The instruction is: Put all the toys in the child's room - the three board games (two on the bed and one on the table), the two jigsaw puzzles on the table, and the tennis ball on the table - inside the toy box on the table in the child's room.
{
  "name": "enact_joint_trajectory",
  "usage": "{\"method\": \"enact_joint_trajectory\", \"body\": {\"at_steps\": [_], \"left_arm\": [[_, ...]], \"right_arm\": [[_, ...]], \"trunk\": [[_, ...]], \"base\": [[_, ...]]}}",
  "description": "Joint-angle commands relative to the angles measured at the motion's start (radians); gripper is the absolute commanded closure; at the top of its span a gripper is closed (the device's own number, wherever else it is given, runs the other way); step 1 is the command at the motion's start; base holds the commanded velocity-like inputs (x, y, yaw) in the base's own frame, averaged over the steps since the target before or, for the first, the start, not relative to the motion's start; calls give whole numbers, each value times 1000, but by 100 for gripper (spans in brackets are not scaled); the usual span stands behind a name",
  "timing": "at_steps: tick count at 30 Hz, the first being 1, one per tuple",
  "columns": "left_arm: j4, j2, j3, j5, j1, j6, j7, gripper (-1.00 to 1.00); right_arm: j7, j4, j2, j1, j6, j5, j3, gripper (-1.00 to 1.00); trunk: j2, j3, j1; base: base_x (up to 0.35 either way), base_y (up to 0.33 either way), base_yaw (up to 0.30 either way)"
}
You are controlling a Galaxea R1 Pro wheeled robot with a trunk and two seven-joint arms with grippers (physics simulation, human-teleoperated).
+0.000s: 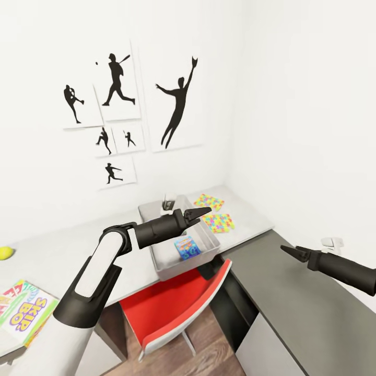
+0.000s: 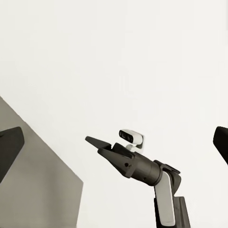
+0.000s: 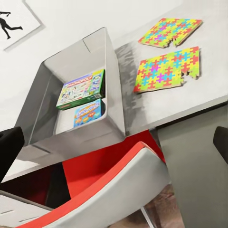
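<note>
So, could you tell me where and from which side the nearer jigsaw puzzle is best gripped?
The nearer jigsaw puzzle lies thin and flat on the table, beside the toy box, so there is little height to pinch. Probably best: come from the table's front edge, which it lies close to, slide it until its border overhangs, then pinch that border from above and below. The left gripper looks nearest.

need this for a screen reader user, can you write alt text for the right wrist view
An open light grey toy box on a pale table holds two board games, a green-and-white one and a smaller blue one. Two bright jigsaw puzzles lie flat on the table beside the box, apart from it. A red chair with a pale grey shell is below.
</note>
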Motion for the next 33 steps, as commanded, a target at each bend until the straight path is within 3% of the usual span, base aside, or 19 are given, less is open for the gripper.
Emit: {"method": "enact_joint_trajectory", "body": {"at_steps": [1,19,33], "left_arm": [[-1,1,0,7,-1,1,6,-100],[1,2,2,7,0,1,6,-100],[1,2,2,7,0,1,6,-100]], "right_arm": [[0,0,0,-1,9,-5,-1,-100],[1,0,-1,-2,10,-5,-8,-100],[2,0,-11,-2,11,-5,-11,-100]], "trunk": [[-2,0,1],[-2,29,1],[-2,51,1]], "base": [[-76,74,0],[-129,168,0],[-38,51,0]]}}
